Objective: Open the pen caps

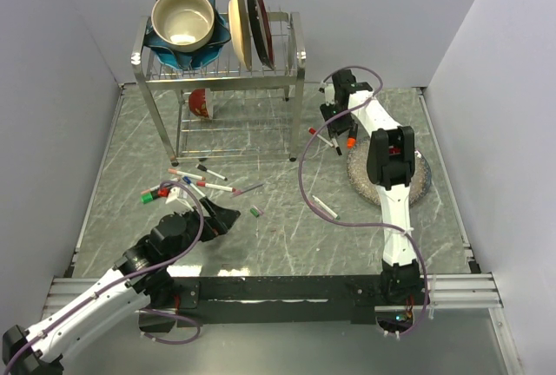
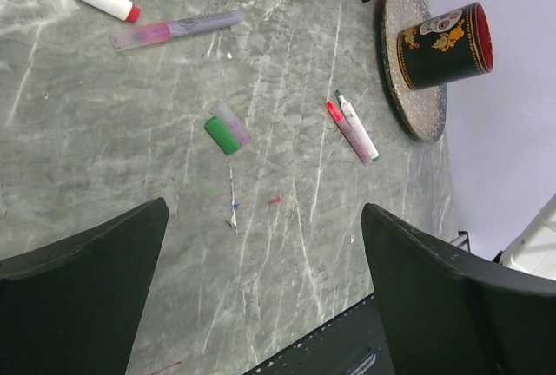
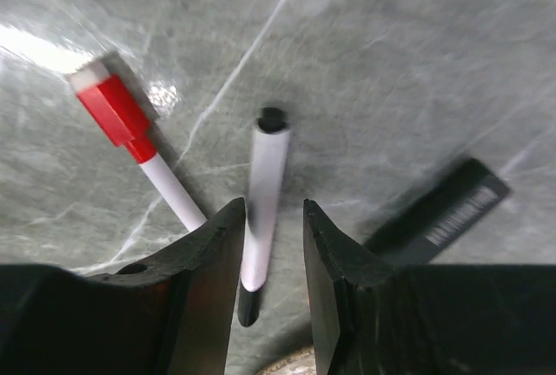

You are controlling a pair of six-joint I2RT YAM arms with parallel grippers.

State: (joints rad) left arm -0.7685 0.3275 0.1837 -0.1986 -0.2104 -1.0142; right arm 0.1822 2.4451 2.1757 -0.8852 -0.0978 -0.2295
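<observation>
The right end effector [image 3: 274,206] stands narrowed partway, its fingers [image 3: 213,245] straddling a white-barrelled pen [image 3: 268,162] that lies far out on the surface [image 3: 391,62]. One finger looks to be touching the barrel while a sliver of gap shows at the other, so I cannot tell whether the pen is really gripped. That lopsided contact is the first risk: the touching finger may push the round barrel sideways and roll it out before the other lands. Both ends of this pen are dark, and I cannot tell which is the cap. A grip across the cap joint would clamp it on instead of freeing it. Just beside the same finger lies a red-capped pen [image 3: 143,149], close enough to be nudged or caught in the pinch. A black barrel with white print [image 3: 443,210] lies near the other side. A speckled plate [image 1: 426,186] sits nearby and could snag a dragged pen. The left end effector [image 2: 263,210] is spread wide and empty, well apart from the right one, above a loose green cap [image 2: 224,134] and close to the main scatter of pens [image 1: 195,186]. Pulling a cap likely needs both arms, so a lift without the left one ready may only twist the pen loose.
</observation>
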